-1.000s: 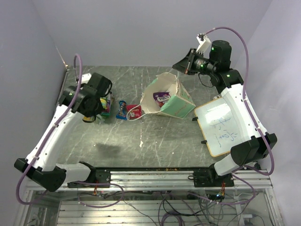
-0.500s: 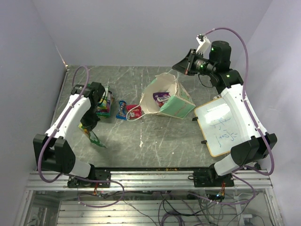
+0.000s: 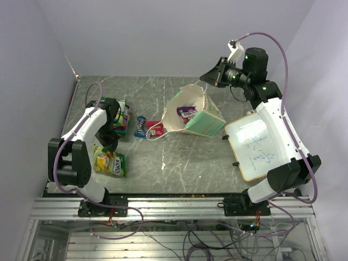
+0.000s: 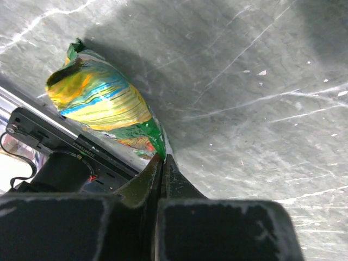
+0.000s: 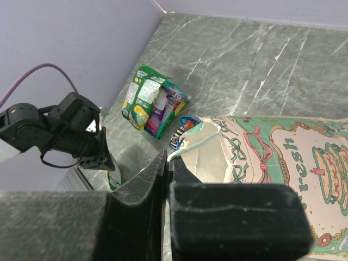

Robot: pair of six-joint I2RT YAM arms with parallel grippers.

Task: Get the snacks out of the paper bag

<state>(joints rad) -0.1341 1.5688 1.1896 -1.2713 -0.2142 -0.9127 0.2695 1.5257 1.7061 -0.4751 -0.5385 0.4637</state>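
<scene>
Top external: paper bag [image 3: 204, 124] on side, mouth left; R tool [image 5: 166, 159] pinching handle [image 5: 191, 145], L tool [image 4: 163, 158] pinching green bag [image 4: 103, 103].

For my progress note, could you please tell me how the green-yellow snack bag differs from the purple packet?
The green-yellow snack bag is outside the paper bag, near the table's front left; the purple packet lies inside it. The left claw pinches the snack bag's corner; no claw touches the purple packet. The snack bag looks larger than the purple packet. Both are colourful snacks.
</scene>
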